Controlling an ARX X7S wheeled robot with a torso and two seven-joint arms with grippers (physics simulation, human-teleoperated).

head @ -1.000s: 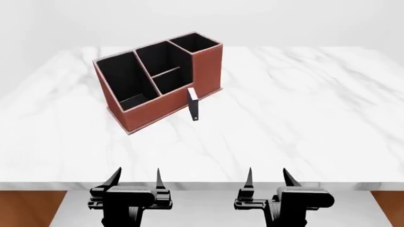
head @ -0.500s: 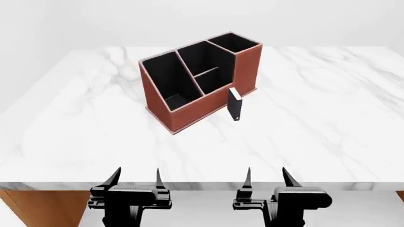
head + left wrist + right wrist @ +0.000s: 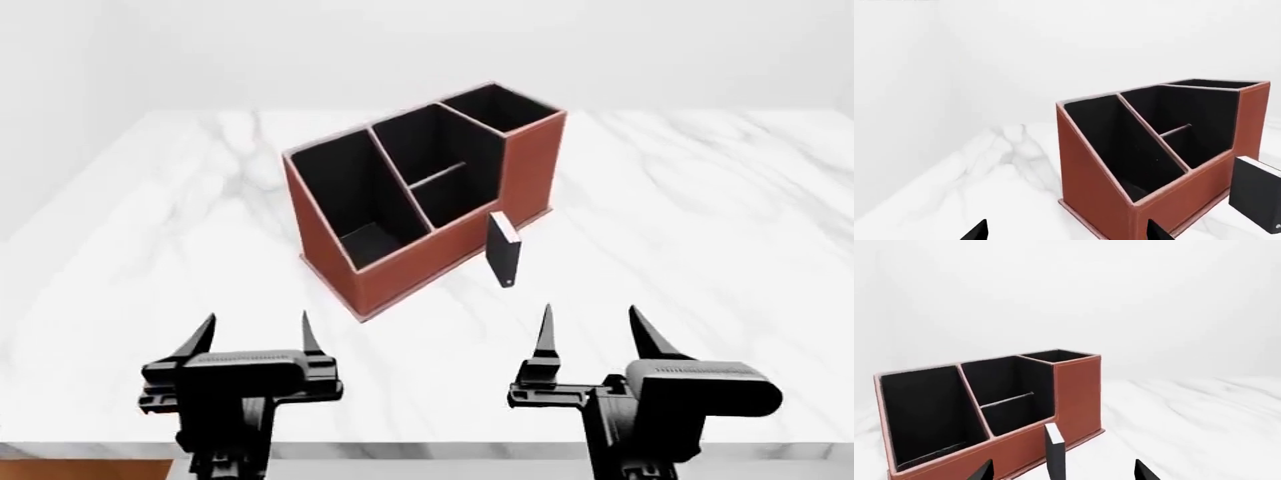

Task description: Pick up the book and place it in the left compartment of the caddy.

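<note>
The book (image 3: pixel 503 249) stands beyond the open right hand (image 3: pixel 587 335).

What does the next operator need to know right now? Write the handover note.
Left tool: open, empty, hovering over the near part of the marble table, in front of the caddy.
Right tool: open, empty, roughly in line with the book but short of it.
Book: standing upright on the table just in front of the caddy's front wall, near its taller end; whether it touches the wall cannot be told.
Left compartment: nothing seen inside it.
Done: nothing grasped yet.
Left: grip the book, probably with the right tool, lift it, carry it to the left compartment and release.
</note>
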